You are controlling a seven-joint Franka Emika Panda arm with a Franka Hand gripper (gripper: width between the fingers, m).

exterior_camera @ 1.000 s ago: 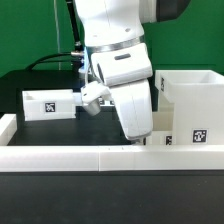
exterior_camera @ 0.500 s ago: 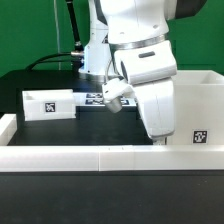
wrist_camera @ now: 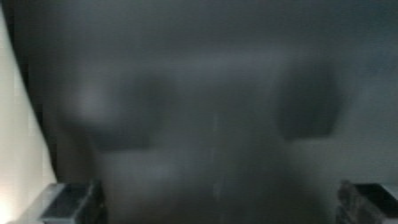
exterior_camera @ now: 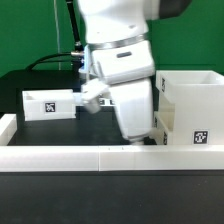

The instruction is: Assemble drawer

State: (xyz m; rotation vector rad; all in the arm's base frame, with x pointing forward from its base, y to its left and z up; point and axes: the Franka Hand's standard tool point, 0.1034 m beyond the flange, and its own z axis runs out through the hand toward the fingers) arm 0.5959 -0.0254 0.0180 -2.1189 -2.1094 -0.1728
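The large hollow white casing stands at the exterior view's right, with a tag on its front. A small white tray box with a tag lies at the left. My gripper hangs low between them, just behind the front border wall and close to the casing's left side; the arm's body hides its fingertips there. In the wrist view the gripper shows two fingertips far apart with nothing between them, over a blurred dark surface. A second tray box is not visible.
A low white border wall runs along the front, with a block at the left end. A pale edge shows at one side of the wrist view. Black table surface lies between the tray box and the wall.
The arm swung toward the exterior view's right half a second ago and has now swung back left, to about where it was one second ago. The drawer parts have not moved.
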